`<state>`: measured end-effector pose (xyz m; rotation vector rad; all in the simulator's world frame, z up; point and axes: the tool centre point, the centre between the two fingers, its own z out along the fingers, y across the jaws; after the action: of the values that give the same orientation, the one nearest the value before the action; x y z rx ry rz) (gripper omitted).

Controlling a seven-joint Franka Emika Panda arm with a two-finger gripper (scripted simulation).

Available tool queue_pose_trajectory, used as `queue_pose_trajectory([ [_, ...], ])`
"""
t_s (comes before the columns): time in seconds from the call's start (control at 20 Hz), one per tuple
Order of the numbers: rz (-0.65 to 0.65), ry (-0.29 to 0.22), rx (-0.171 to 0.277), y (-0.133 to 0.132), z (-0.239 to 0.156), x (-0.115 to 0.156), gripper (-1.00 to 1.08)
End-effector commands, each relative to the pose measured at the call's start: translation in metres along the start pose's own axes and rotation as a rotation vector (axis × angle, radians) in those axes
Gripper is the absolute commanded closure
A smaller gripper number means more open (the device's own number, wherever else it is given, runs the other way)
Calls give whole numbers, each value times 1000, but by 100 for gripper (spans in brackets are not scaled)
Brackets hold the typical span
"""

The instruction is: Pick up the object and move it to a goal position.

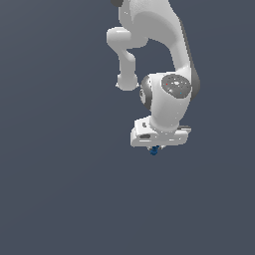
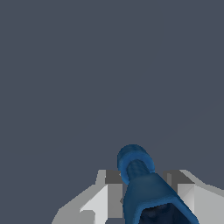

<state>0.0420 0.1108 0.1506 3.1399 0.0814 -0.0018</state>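
You see the white arm (image 1: 169,60) reaching down against a plain slate-grey ground, with the gripper (image 1: 155,149) at its lower end. The object (image 1: 154,150), a small dark-blue piece, shows as a mere speck under the gripper body in the exterior view. In the wrist view the same object (image 2: 146,188) fills the space between the two pale fingers (image 2: 103,199), its knobbed end pointing away from the camera; the jaws stand closed on it, one on each side.

As a judgement, the pick appears done: the piece sits in the grip rather than lying apart on the ground. What remains is the carry to the goal and arrival there.

Note what you cannot read here. No goal marker is visible in either view, so the remaining travel cannot be estimated. The uniform ground shows no shadow or edge, so you cannot tell whether the object is lifted clear or touching the surface. The fingertips are hidden beneath the gripper body in the exterior view, and the object's near end is cut off by the wrist view's frame.
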Motion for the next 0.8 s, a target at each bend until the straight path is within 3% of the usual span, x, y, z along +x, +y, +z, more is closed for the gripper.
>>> queue_pose_trajectory([
  [0.0,0,1,0,-6,-26,-10,108],
  [0.75,0,1,-1,-44,-187,-66,108],
])
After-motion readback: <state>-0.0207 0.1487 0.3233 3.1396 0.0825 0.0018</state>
